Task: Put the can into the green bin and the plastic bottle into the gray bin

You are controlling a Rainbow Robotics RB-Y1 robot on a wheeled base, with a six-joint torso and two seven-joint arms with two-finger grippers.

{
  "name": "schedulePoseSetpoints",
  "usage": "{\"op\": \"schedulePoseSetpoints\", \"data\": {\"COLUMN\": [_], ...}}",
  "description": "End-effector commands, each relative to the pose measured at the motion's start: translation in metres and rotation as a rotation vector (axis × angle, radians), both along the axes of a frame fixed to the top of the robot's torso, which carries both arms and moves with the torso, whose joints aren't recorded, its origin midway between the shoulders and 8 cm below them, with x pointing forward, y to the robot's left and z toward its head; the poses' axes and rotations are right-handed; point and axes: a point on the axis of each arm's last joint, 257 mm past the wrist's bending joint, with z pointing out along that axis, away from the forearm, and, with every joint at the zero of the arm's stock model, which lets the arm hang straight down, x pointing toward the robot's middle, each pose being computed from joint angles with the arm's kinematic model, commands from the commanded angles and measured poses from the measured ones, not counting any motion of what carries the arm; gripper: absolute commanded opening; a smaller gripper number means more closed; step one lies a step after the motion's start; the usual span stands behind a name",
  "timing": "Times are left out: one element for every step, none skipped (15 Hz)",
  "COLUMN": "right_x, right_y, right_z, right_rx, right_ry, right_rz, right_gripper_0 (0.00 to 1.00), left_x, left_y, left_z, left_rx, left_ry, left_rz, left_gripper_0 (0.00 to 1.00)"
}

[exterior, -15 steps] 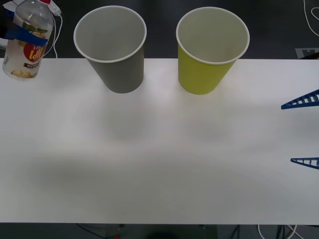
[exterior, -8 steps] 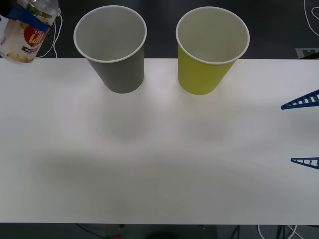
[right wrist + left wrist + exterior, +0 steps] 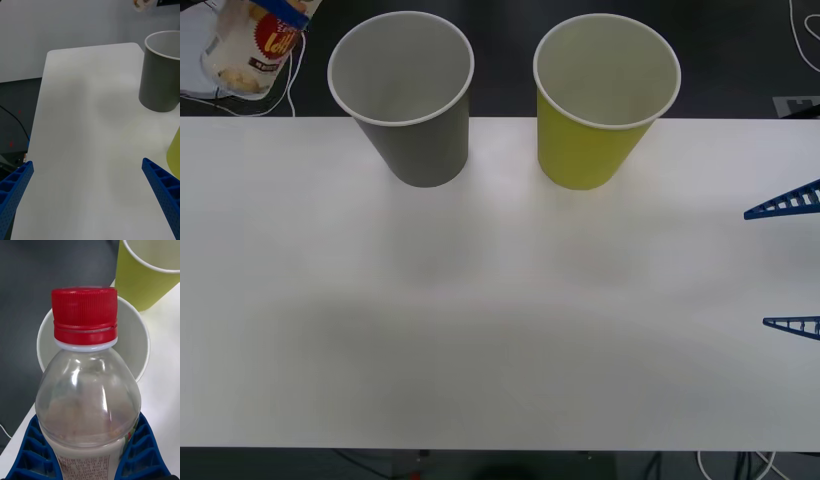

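Observation:
My left gripper is shut on the plastic bottle, clear with a red cap and a red-yellow label. In the front view the bottle hangs tilted at the top left corner, above and left of the gray bin. The left wrist view has the gray bin open-mouthed just behind the bottle, with the green bin beyond it. The green bin stands right of the gray one at the table's far edge. My right gripper is open at the right edge, well clear of both bins. No can is in sight.
The white table spreads in front of the bins. Cables lie on the dark floor behind the table's far edge. From the right wrist, the gray bin stands ahead with bare tabletop between.
My left gripper has lifted the bottle up and to the right, toward the gray bin, tilting it more. The right arm has stayed still.

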Motion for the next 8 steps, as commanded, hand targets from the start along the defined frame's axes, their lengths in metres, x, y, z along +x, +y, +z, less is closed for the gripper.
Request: {"op": "schedulePoseSetpoints", "data": {"right_x": [0.0, 0.0, 0.0, 0.0, 0.0, 0.0, 0.0, 0.0], "right_y": [0.0, 0.0, 0.0, 0.0, 0.0, 0.0, 0.0, 0.0], "right_z": [0.0, 0.0, 0.0, 0.0, 0.0, 0.0, 0.0, 0.0], "right_rx": [0.0, 0.0, 0.0, 0.0, 0.0, 0.0, 0.0, 0.0], "right_ry": [0.0, 0.0, 0.0, 0.0, 0.0, 0.0, 0.0, 0.0], "right_rz": [0.0, 0.0, 0.0, 0.0, 0.0, 0.0, 0.0, 0.0], "right_gripper_0": [1.0, 1.0, 1.0, 1.0, 1.0, 1.0, 1.0, 1.0], "left_x": [0.008, 0.012, 0.016, 0.018, 0.021, 0.024, 0.026, 0.029], "left_y": [-0.016, -0.022, -0.027, -0.032, -0.037, -0.042, -0.045, -0.05], "left_z": [0.005, 0.008, 0.011, 0.013, 0.015, 0.018, 0.018, 0.02], "left_rx": [0.008, -0.001, -0.009, -0.016, -0.021, -0.025, -0.029, -0.03], "left_ry": [0.004, 0.003, 0.0, -0.001, -0.002, -0.008, -0.006, -0.01], "left_rz": [-0.005, -0.006, -0.007, -0.011, -0.012, -0.014, -0.015, -0.019], "left_gripper_0": [0.0, 0.0, 0.0, 0.0, 0.0, 0.0, 0.0, 0.0]}}
